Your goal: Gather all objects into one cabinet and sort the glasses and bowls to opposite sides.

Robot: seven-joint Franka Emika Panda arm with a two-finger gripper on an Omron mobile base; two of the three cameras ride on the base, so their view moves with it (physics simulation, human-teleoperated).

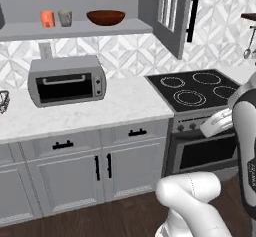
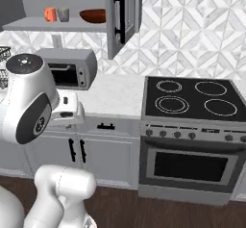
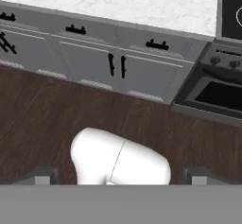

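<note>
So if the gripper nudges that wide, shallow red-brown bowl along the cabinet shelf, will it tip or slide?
The wide, shallow red-brown bowl looks low and broad, so it will probably slide rather than tip. Its narrow foot may let it rock. It stands apart from the grey mug, leaving some room.

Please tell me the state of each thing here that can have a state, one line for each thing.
cabinet door: swung open.
orange cup: upright on the cabinet shelf.
grey mug: upright beside the orange cup.
red-brown bowl: upright, to the right of the mug.
toaster oven: door shut.
oven door: shut.
gripper: open, holding nothing.
</note>
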